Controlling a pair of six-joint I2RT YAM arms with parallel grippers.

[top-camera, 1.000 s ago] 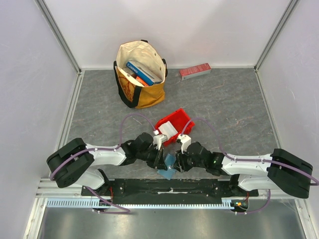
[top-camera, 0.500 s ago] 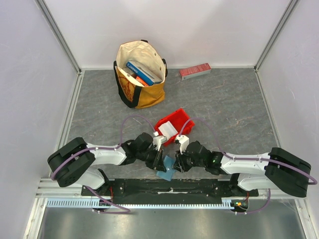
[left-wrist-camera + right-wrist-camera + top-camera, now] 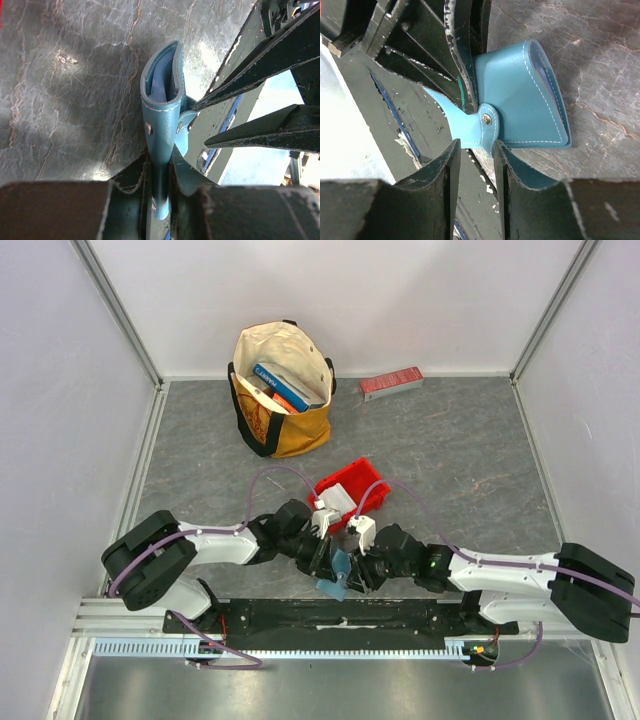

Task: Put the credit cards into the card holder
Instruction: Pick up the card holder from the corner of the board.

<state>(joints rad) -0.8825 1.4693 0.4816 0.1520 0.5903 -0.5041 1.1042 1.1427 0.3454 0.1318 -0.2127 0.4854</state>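
Note:
The card holder [image 3: 162,100] is a teal folding wallet, held on edge just above the grey table near the front rail. My left gripper [image 3: 161,160] is shut on its lower edge. In the right wrist view its flap [image 3: 520,100] stands folded over and the closure tab [image 3: 485,127] with a snap hangs at my right gripper's [image 3: 475,155] tips. The right jaws are open, with the tab at their mouth and a gap on its left side. In the top view both grippers meet at the holder [image 3: 337,575]. A white credit card [image 3: 337,502] lies in the red bin [image 3: 362,480].
The red bin sits just behind the grippers. A tan tote bag [image 3: 283,390] with books stands at the back left. A long red box [image 3: 391,383] lies by the back wall. The black front rail [image 3: 340,618] runs right under the holder.
My right gripper is still at the holder's tab. The left gripper has stayed in place, still gripping the holder.

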